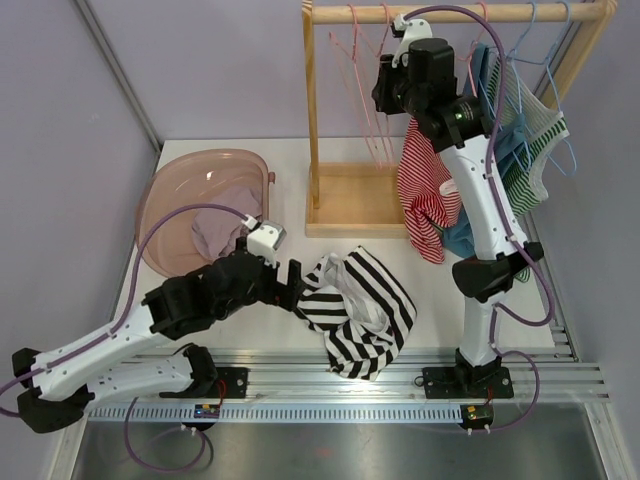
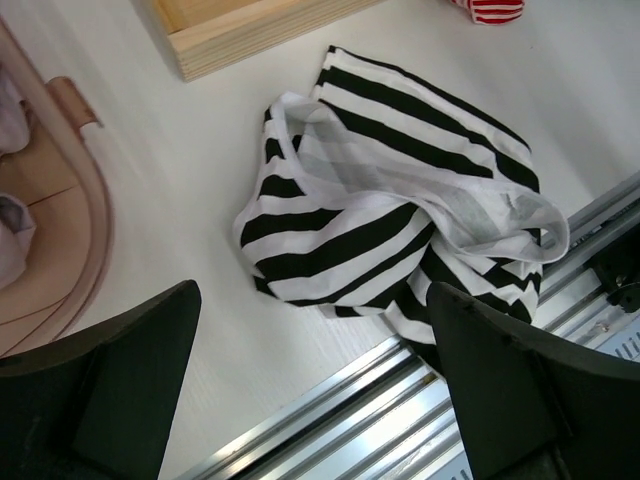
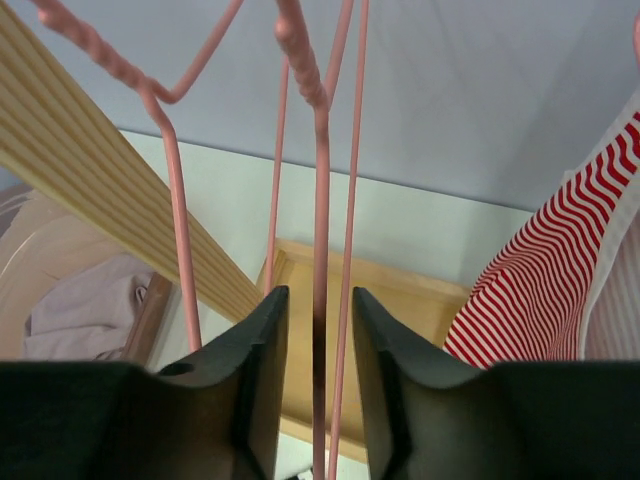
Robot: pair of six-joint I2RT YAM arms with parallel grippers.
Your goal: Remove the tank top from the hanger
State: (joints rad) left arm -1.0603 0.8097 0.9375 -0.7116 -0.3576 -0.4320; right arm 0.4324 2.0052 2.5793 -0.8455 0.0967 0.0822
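A: What is taking up the most room?

B: The white table (image 1: 288, 215) is carrying everything. At its far side a wooden rack (image 1: 312, 110) is standing, its base forming a shallow tray (image 1: 350, 200).

A: Is anything sitting in that tray?

B: A red-and-white striped garment (image 1: 425, 195) is hanging from the rack's top bar (image 1: 460, 12), its hem dangling by the tray's right end. Whether it is touching the wood I cannot tell. A green-striped garment (image 1: 530, 150) is hanging further right.

A: And the other container?

B: A translucent pink basin (image 1: 178, 178) is lying at the left of the table, holding a crumpled pale lilac cloth (image 1: 215, 230).

A: Where is the tank top?

B: The black-and-white striped tank top (image 1: 360, 310) is lying bunched on the table, off any hanger. It is sitting between the rack and the metal rail (image 1: 300, 378) at the near edge, with its near fold spilling onto that rail.

A: And the hands?

B: The left hand (image 1: 296, 278) is hovering just left of the tank top, fingers spread wide and holding nothing. The right hand (image 3: 318, 296) is reaching up among the hangers. Its fingers are standing narrowly apart around the wire of a pink hanger (image 3: 320, 200), a sliver of gap showing on each side — not pinching it.
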